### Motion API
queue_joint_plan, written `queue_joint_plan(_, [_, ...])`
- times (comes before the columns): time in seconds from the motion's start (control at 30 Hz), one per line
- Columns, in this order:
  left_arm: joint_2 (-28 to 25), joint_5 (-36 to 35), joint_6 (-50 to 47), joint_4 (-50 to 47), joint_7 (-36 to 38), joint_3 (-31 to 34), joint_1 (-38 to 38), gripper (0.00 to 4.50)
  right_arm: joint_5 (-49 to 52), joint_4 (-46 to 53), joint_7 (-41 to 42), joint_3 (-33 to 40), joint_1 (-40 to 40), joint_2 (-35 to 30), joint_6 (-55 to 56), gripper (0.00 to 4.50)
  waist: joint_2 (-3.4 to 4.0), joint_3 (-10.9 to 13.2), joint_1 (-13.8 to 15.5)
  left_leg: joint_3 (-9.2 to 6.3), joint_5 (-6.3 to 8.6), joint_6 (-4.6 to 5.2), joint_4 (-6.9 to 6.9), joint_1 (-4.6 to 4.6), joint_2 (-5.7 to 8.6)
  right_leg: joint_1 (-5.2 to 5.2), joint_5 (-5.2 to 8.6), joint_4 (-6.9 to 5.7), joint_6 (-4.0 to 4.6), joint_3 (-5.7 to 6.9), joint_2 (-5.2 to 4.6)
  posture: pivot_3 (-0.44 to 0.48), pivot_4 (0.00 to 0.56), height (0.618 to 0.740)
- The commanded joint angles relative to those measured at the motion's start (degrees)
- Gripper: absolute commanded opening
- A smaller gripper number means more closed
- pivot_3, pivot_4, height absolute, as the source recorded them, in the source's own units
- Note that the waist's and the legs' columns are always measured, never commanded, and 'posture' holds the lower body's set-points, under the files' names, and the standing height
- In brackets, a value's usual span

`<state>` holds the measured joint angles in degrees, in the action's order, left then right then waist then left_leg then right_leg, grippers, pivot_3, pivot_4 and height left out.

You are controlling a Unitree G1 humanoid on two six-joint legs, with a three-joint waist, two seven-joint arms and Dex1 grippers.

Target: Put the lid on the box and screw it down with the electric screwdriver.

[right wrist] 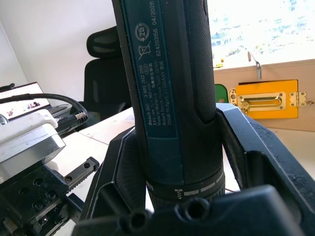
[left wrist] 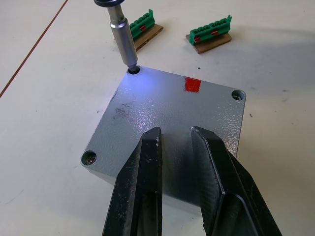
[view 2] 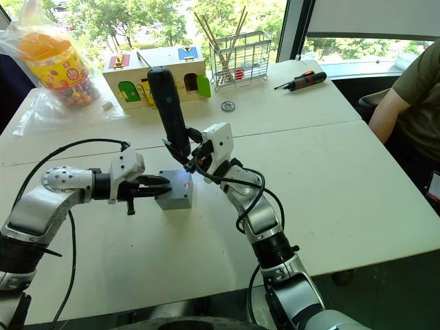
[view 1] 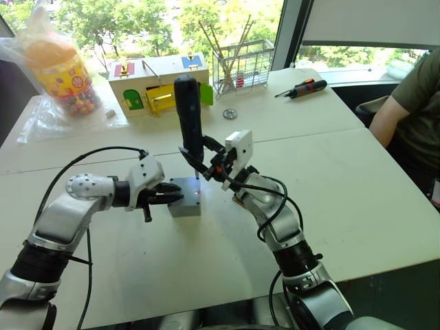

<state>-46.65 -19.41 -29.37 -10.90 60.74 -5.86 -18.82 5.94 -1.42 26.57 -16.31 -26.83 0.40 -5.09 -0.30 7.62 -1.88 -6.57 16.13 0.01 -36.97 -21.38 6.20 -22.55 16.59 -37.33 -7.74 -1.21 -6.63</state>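
Right now the right gripper [view 1: 201, 155] is clamped around the lower part of the electric screwdriver [view 1: 188, 113], holding it almost upright, with the black body rising above the fingers and the thin metal bit pointing down below them. In the left wrist view the bit tip [left wrist: 131, 65] sits in the screw hole at one corner of the lid [left wrist: 167, 125], and a bluish glow lies on the grey surface around that corner.

The lid is seated on the box [view 1: 185, 205], which stands on the white table [view 1: 357, 199] directly below the right gripper. A small red mark [left wrist: 192, 85] shows on the lid near the edge farthest from the left gripper, and screw holes are visible at two other corners.

From its own side the left gripper [view 1: 168, 196] reaches slanting down toward the box. Its two black fingers [left wrist: 142, 187] are close together with a narrow gap between them, lying over the near edge of the lid; whether they press on it cannot be told. Nothing is held between them.

Beyond the box from the left gripper, two green terminal blocks [left wrist: 209, 35] lie on the table. Farther off, beyond the right gripper, stand a white toy house [view 1: 159, 84] and a wire rack [view 1: 240, 65], with an orange-and-black hand screwdriver [view 1: 306, 88] near a seated person [view 1: 405, 117].
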Motion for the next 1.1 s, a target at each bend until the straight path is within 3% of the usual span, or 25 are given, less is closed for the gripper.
queue_joint_plan(0.03, [0.2, 1.0, -0.2, 0.3, -0.1, -1.0, 0.8, 0.92, -1.0, -4.4, -0.4, -0.1, 2.0, -0.8, -2.5, 1.9, 0.0, 0.0, 0.0, 0.0, 0.0, 0.0, 0.0, 0.0, 0.0, 0.0, 0.0, 0.01, 0.0, 0.0, 0.0, 0.0, 0.15, 0.74])
queue_joint_plan(0.23, [1.2, 1.3, 0.2, 1.1, -0.4, -1.4, 0.9, 0.92, -0.8, -2.9, -0.1, 0.8, 0.5, -1.5, -1.9, 1.9, 0.03, 0.0, 0.5, 0.0, 0.02, 0.03, 0.01, -0.01, 0.0, 0.01, 0.0, 0.09, 0.0, 0.0, 0.0, 0.0, 0.15, 0.74])
queue_joint_plan(0.4, [3.0, -0.2, -0.8, 1.2, -0.9, -0.4, -0.3, 0.92, 2.0, 3.9, -0.1, 4.1, -3.5, -2.6, -5.8, 1.9, 0.09, 0.1, 1.3, -0.01, 0.02, 0.03, 0.01, -0.05, -0.01, 0.01, 0.0, 0.13, 0.0, 0.0, 0.02, 0.0, 0.15, 0.74])
queue_joint_plan(0.53, [3.5, -2.4, -2.2, 0.9, -0.4, 1.0, -2.0, 0.92, 8.8, 12.0, -2.8, 11.6, -14.3, -3.9, -15.1, 1.9, 0.21, 0.4, 1.3, -0.06, 0.0, 0.01, -0.08, -0.41, 0.02, -0.22, 0.0, 0.15, -0.01, 0.01, 0.0, 0.0, 0.15, 0.74])
queue_joint_plan(0.63, [4.8, -4.0, -2.3, 2.6, -0.5, 2.1, -3.3, 0.92, 16.3, 13.1, -5.2, 19.1, -21.8, -5.2, -23.4, 1.9, 0.25, 0.4, 1.0, -0.11, -0.29, -0.47, -0.15, -1.14, 0.02, -0.99, -0.02, 0.01, -0.01, 0.04, -0.01, 0.0, 0.15, 0.74])
queue_joint_plan(0.83, [6.7, -5.7, -2.2, 5.5, 0.1, 2.7, -7.8, 0.92, 25.1, 13.1, -9.4, 26.8, -30.4, -10.4, -40.8, 1.9, 0.34, 0.5, 0.1, -0.05, -0.3, -0.47, 0.01, -1.2, -0.06, -0.92, -0.02, 0.02, -0.01, 0.05, -0.06, 0.0, 0.15, 0.74])
queue_joint_plan(0.9, [6.9, -7.1, -3.6, 4.6, 0.9, 2.6, -10.2, 0.92, 29.5, 14.3, -9.0, 28.8, -31.6, -15.4, -52.5, 1.9, 0.33, 0.5, 0.1, -0.05, -0.33, -0.5, -0.06, -1.24, -0.06, -0.91, -0.02, 0.01, -0.01, 0.05, -0.07, 0.0, 0.15, 0.74])
queue_joint_plan(1.03, [4.7, -10.2, -6.5, -0.9, 5.1, 1.5, -12.5, 0.92, 34.4, 12.5, -3.0, 28.2, -30.4, -34.3, -77.0, 1.9, 0.33, 0.7, 1.1, -0.06, -0.31, -0.45, -0.15, -1.51, -0.03, -1.01, -0.02, 0.11, -0.01, 0.06, -0.13, 0.0, 0.15, 0.74])
queue_joint_plan(1.1, [3.4, -11.0, -7.4, -4.5, 6.4, 1.0, -12.0, 0.92, 37.8, 8.7, 0.7, 27.2, -27.2, -43.2, -85.4, 1.9, 0.27, 0.8, 1.4, -0.13, -0.27, -0.38, -0.33, -2.07, 0.01, -1.42, -0.02, 0.14, -0.01, 0.1, -0.16, 0.0, 0.15, 0.74])
